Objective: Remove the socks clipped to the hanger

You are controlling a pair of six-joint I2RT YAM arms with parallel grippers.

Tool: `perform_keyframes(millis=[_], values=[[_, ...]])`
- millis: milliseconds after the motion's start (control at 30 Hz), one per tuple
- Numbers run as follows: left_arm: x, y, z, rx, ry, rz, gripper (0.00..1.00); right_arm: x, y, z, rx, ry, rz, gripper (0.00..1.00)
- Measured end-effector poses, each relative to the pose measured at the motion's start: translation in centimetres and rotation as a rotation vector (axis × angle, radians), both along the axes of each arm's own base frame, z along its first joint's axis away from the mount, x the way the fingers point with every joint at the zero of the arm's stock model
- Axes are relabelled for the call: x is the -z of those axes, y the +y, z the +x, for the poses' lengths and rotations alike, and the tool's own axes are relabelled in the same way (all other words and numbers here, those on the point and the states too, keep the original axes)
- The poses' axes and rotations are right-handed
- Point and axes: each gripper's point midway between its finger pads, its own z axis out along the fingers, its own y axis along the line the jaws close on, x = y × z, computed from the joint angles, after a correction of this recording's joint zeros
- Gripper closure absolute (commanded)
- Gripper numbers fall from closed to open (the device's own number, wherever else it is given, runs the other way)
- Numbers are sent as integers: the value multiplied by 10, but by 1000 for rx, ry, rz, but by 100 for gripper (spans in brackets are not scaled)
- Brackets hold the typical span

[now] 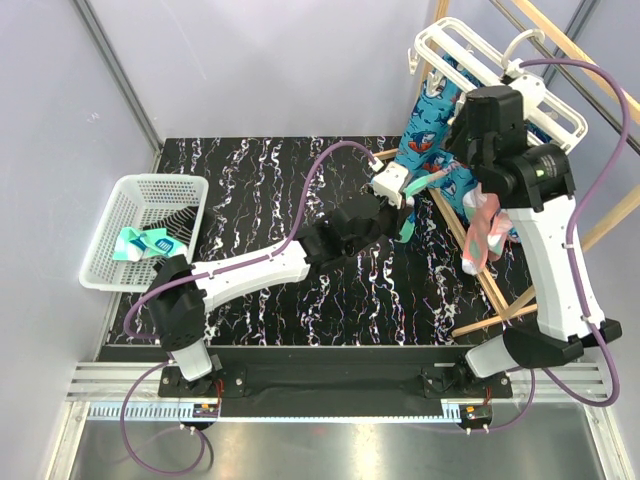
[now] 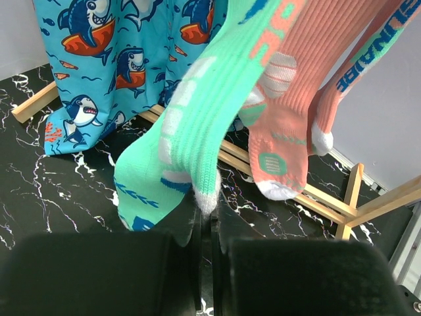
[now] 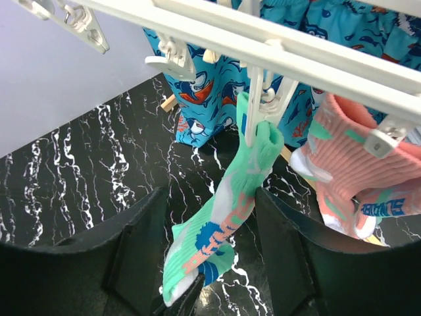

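Note:
A mint-green sock hangs from a clip of the white hanger. My left gripper is shut on the white heel of the mint-green sock, pulling it slantwise. My right gripper stands open just under the hanger, one finger on each side of the sock, with the right finger against the cuff. Salmon-pink socks hang to the right of it. Blue shark-print cloth hangs behind. Seen from above, the left gripper reaches toward the rack.
A white basket at the table's left holds another mint sock. The light wooden frame carries the hanger, and its base bars lie on the black marble table behind the socks. Grey walls close in the back and sides.

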Motion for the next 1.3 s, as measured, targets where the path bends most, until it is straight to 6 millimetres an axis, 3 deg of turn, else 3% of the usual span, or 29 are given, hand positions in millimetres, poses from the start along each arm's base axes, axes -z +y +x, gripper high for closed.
perform_keyframes(millis=[167,400,633,900,1300], values=[[0,0,0,-1,2,-2,100,2,7,9,22,13,-29,34],[7,1,-1,-1,13,7,100,-5,-11,8,117,11,-84,33],[5,4,-3,-3,20,-2,100,-11,-24,4,178,-2,-116,26],[-4,6,-5,-3,16,-30,100,-15,-25,9,212,-32,-105,29],[10,9,-9,3,37,-16,100,0,-24,37,269,-52,-100,38]])
